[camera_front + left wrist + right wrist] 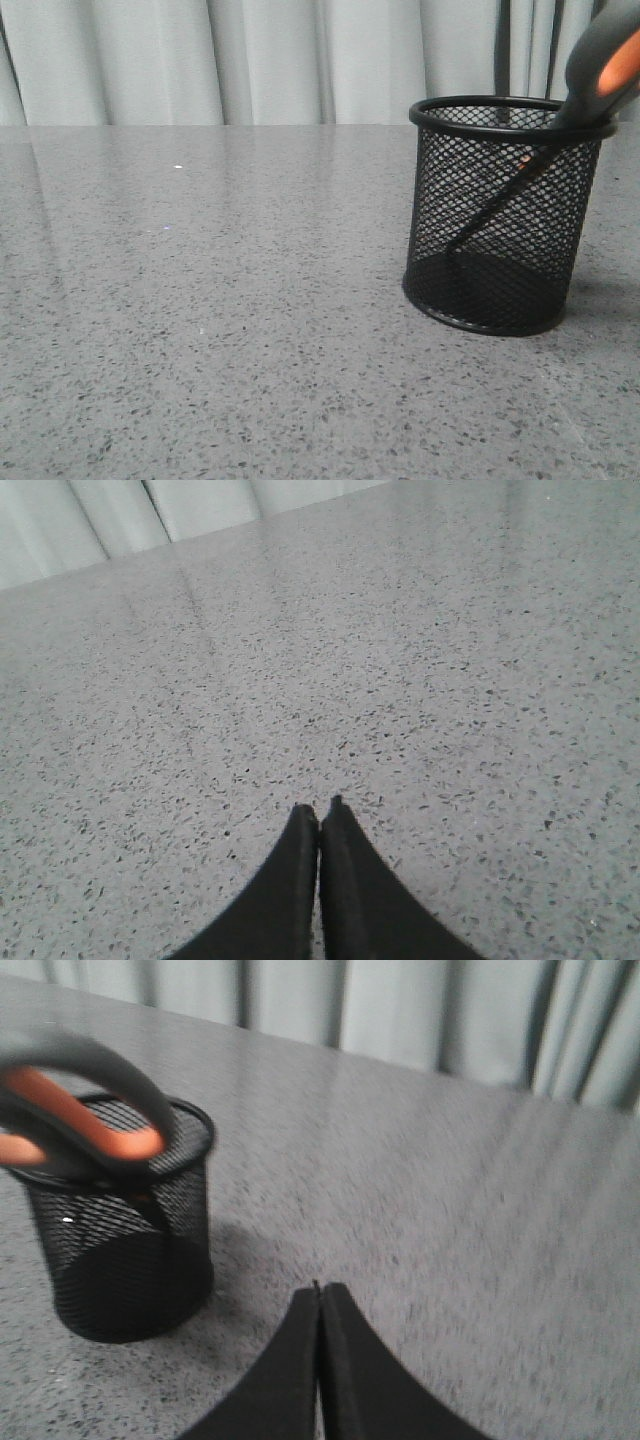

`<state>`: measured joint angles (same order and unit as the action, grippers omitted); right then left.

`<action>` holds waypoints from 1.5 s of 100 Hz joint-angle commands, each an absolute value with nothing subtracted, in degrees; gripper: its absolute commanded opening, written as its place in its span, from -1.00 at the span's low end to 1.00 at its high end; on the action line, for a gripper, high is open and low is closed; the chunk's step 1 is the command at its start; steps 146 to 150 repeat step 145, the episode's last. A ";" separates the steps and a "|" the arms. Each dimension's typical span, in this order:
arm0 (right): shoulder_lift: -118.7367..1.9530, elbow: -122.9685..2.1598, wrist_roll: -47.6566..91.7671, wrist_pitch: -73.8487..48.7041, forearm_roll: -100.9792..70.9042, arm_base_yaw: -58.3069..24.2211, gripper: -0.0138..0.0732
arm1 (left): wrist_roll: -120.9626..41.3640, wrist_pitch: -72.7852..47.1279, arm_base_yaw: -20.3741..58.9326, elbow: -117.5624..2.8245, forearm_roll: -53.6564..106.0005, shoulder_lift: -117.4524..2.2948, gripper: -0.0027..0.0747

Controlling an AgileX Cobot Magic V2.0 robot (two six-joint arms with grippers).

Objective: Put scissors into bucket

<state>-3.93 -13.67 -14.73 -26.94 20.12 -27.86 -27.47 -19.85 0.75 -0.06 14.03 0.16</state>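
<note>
The bucket (502,215), a black wire-mesh cup, stands upright on the grey table at the right in the front view. The scissors (603,68) lean inside it, blades down behind the mesh, grey and orange handles sticking out over the right rim. The right wrist view shows the same bucket (125,1255) with the scissors (75,1120) handles above its rim. My right gripper (320,1288) is shut and empty, off to the side of the bucket and apart from it. My left gripper (320,805) is shut with nothing in it, over bare table.
A speckled grey tabletop (220,300) spreads to the left of the bucket. Pale curtains (260,55) hang behind the table's far edge.
</note>
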 commanded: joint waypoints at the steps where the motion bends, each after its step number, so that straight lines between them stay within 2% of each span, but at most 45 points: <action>1: -4.68 -10.05 -8.42 -14.04 11.15 -17.77 -0.83 | -26.73 -16.37 0.65 1.40 14.36 1.63 -0.99; 13: -3.87 -4.21 -3.55 -3.86 6.68 -6.75 -0.83 | -26.73 -16.37 0.65 1.40 14.36 1.63 -0.99; 32: 2.04 -1.46 -3.55 -9.87 3.02 1.38 -0.83 | -26.73 -16.37 0.65 1.40 14.36 1.63 -0.99; 43: 1.78 1.80 -3.55 -9.02 1.57 2.08 -0.83 | -26.73 -16.37 0.65 1.40 14.46 1.63 -0.99; 62: 1.78 1.54 -3.42 -18.09 1.29 2.08 -0.83 | -26.73 -16.37 0.65 1.40 14.46 1.63 -0.99; 150: 1.78 1.54 -3.32 -17.55 1.29 2.08 -0.83 | -26.73 -16.37 0.65 1.40 14.46 1.63 -0.99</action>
